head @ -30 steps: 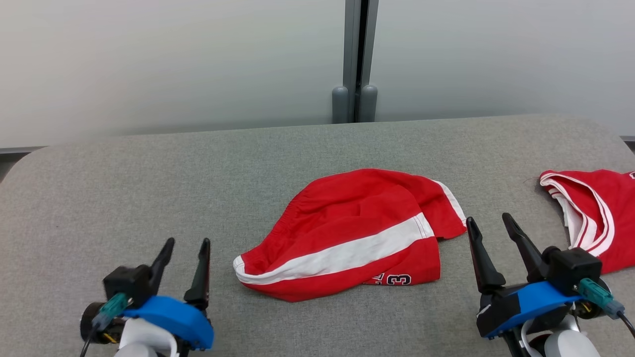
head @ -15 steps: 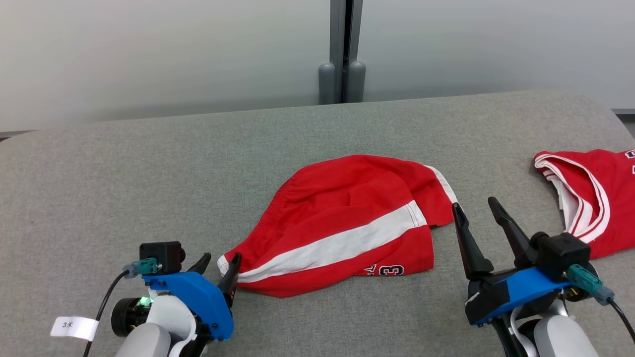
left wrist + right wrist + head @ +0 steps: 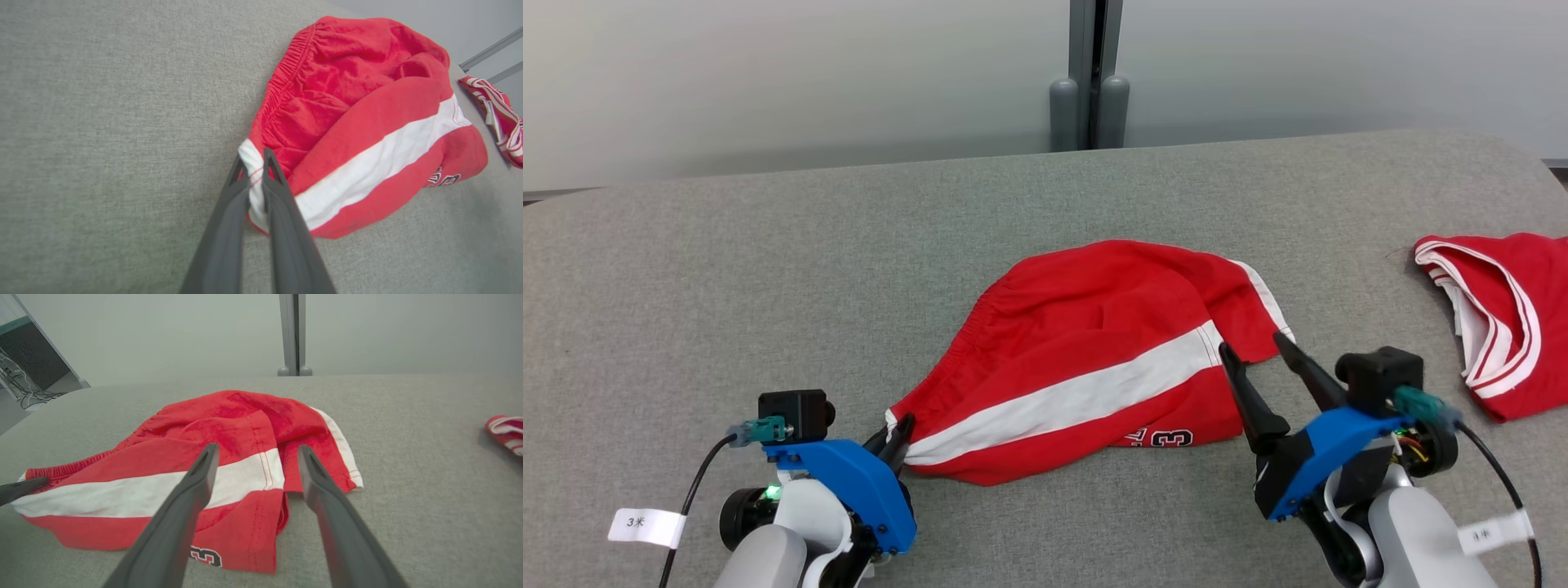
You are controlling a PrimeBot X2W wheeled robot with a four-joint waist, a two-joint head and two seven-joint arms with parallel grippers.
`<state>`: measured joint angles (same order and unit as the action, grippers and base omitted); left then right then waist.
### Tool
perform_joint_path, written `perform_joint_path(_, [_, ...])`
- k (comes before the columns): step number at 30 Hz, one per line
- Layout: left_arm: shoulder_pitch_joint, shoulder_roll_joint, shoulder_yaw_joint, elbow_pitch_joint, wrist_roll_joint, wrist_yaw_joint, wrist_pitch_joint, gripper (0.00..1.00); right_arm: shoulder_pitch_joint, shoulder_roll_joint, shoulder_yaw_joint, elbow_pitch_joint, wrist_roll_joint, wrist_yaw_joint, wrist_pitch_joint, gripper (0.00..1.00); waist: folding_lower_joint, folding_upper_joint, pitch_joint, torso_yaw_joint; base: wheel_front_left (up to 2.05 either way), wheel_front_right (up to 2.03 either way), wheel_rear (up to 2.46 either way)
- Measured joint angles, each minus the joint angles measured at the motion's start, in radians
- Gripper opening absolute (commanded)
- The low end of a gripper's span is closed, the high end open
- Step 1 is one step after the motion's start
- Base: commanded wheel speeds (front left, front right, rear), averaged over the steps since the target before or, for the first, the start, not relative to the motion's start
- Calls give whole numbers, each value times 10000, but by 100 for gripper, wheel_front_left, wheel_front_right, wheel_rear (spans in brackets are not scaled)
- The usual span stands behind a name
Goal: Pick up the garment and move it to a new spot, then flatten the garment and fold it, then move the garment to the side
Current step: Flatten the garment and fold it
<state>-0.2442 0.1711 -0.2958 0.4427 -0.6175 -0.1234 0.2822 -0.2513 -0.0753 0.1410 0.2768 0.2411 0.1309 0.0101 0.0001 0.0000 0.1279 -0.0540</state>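
1. While the left pincer [image 3: 254,157] sits clamped almost shut on the white-edged corner of the shorts [image 3: 1094,351], the step in hand looks like the first one: picking them up to carry them to a new spot. Nothing is lifted yet; the cloth lies slack on the counter [image 3: 727,286].
2. The right pincer [image 3: 1251,343] stands wide open and holds nothing. Its tips sit over the opposite end of the shorts, near the hem where the white stripe stops. Whether they touch the cloth I cannot tell.
3. The shorts lie crumpled between the two pincers, running from the left pincer's tips across to just under the right pincer's tips. The elastic waistband leads away from the left pincer's grip, and the printed number lies on the near side, just inboard of the right pincer.
4. The next move, as I judge it, calls for the right pincer to come down and close on the hem below it, so that both ends rise together. A lift by the left corner alone would let the cloth hang and bunch, and that grip is on a thin edge that could slip.
5. Count: two pincers, one pair of shorts, one counter, and one red shirt [image 3: 1503,318], which lies well out on the right pincer's outer side, apart from the shorts.
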Motion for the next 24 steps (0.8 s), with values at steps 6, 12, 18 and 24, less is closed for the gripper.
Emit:
perform_joint_path(6, [-2, -8, -27, -10, -79, -2, -219, 0, -1015, 73, -125, 1313, 385, -2, 2347, 100, -1, 0, 193, 76, 0, 0, 0])
perform_joint_path(12, [-1, -105, -140, -52, -77, -4, -489, 0, -2068, 169, -598, 2372, 349, -2, 3482, 100, -1, 0, 402, 277, 0, 0, 0])
perform_joint_path(18, [-81, -90, -311, -4, -77, -6, -616, 0, -2811, 234, -562, 3252, 520, -2, 4042, 100, -1, 0, 578, 402, 0, 0, 0])
perform_joint_path(24, [-188, 12, -410, 23, -90, -8, -721, 0, -3148, 240, 17, 3764, 1177, -2, 4295, 100, 0, 0, 672, 399, 0, 0, 0])
